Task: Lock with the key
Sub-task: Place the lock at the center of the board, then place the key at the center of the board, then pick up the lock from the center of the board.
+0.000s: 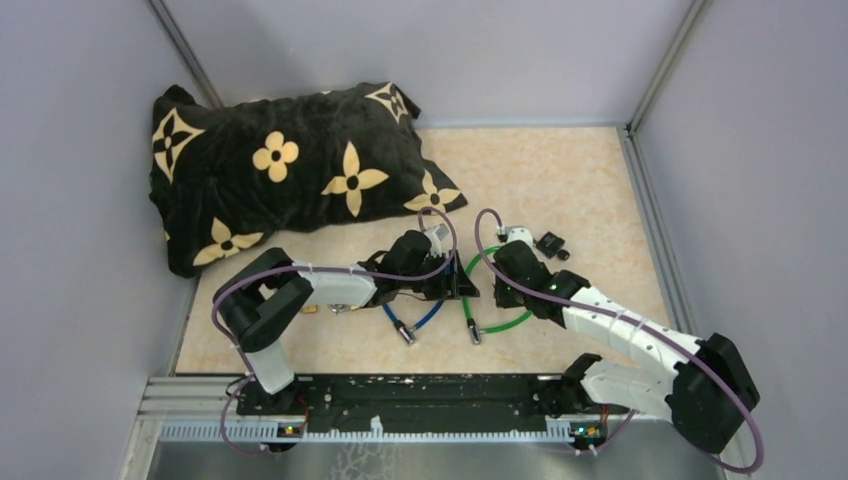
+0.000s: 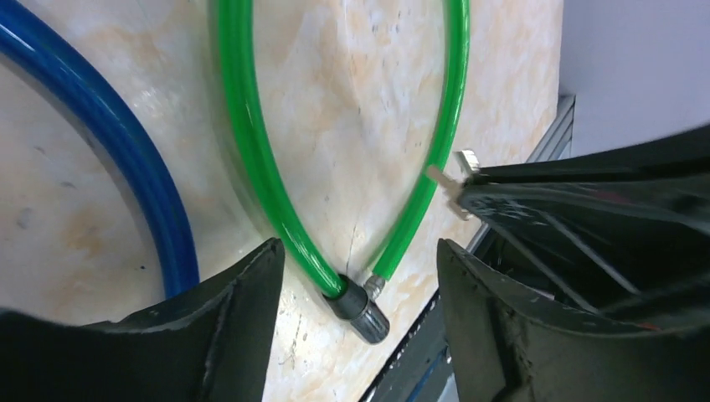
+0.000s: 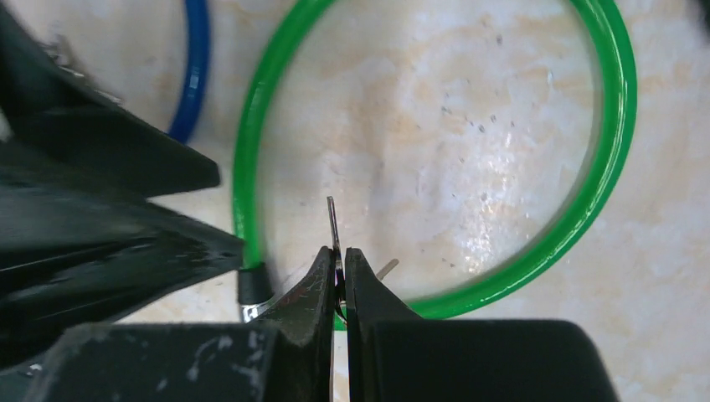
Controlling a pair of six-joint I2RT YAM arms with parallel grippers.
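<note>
A green cable lock [image 1: 503,322] lies in a loop on the table between my grippers. In the left wrist view its black lock barrel [image 2: 362,308] lies between my open left gripper's [image 2: 360,251] fingers, with the cable's metal-tipped free end [image 2: 374,286] beside the barrel. My right gripper [image 3: 338,261] is shut on a thin silver key [image 3: 333,222], its blade pointing out over the green loop [image 3: 599,184]. The key tip also shows in the left wrist view [image 2: 452,177]. In the top view the left gripper [image 1: 440,278] and the right gripper [image 1: 508,283] stand close together.
A blue cable lock [image 1: 415,320] lies just left of the green one and shows in the left wrist view [image 2: 126,142]. A black pillow with cream flowers [image 1: 290,170] fills the back left. A small black object [image 1: 551,244] lies behind the right gripper. Grey walls enclose the table.
</note>
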